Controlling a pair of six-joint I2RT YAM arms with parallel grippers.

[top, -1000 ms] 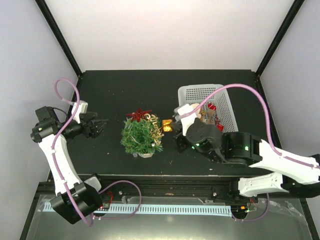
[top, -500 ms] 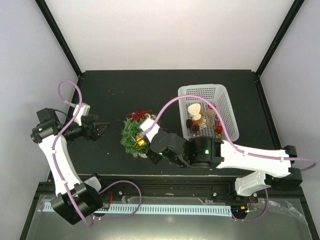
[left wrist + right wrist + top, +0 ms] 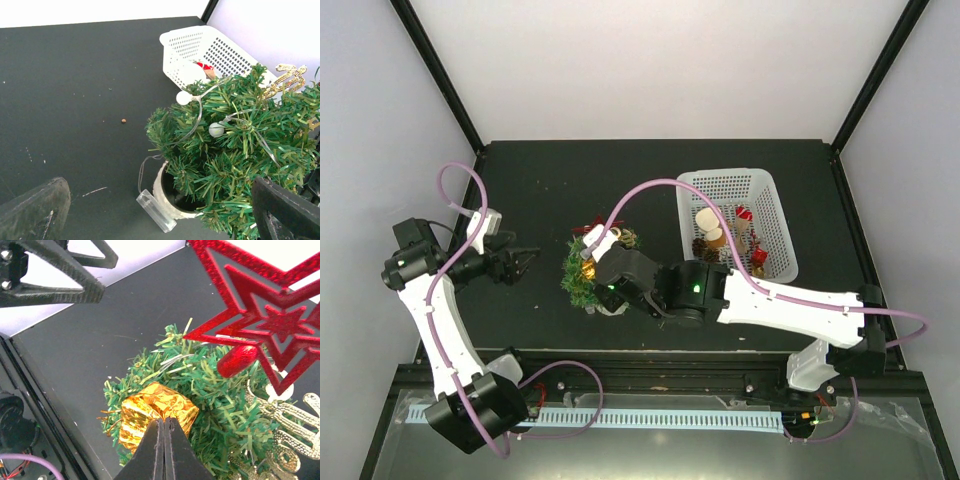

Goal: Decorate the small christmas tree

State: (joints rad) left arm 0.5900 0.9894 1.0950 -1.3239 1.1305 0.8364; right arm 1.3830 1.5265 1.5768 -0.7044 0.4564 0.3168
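The small christmas tree (image 3: 578, 282) is seen standing on its pale round base (image 3: 167, 202) near the middle of the black table (image 3: 540, 180), well left of the white basket (image 3: 775, 215). A red star (image 3: 260, 315) and a gold foil parcel (image 3: 150, 412) are carried among its branches. The right gripper (image 3: 164, 422) is poised directly over the tree, its fingers pressed fully together with the tips against the parcel; whether anything is pinched cannot be told. The left gripper (image 3: 528, 263) is held spread wide and empty, just left of the tree and clear of it.
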